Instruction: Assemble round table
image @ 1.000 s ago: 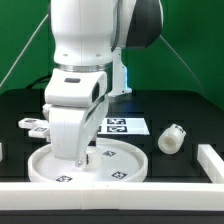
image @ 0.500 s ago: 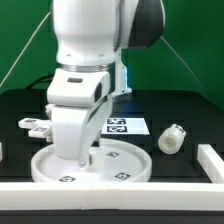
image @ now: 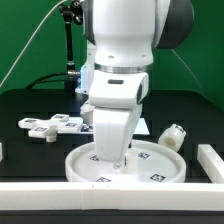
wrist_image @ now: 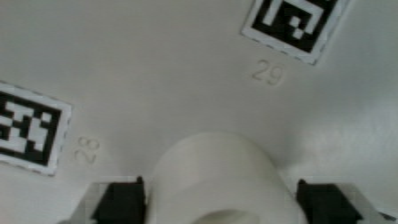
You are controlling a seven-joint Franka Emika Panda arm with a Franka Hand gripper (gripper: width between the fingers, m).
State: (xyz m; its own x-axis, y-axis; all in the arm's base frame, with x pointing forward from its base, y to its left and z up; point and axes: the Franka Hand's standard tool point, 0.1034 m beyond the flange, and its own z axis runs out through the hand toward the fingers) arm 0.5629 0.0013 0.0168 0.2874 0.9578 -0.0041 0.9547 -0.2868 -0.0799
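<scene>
Held: large rimmed white plastic round disc (image: pixel 158 170), clenched in your gripper (image: pixel 110 160). Outstanding, unattached: short white cylinder leg (image: pixel 172 137), 2 o'clock of the disc; cross-shaped white base piece (image: pixel 50 125), 10 o'clock.

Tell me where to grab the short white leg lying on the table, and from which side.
Grip the leg around its cylindrical middle, coming straight down from above. It appears to lie on its side on the black table, beside the round disc, so the jaws could close across its curved sides, square to its axis.
</scene>
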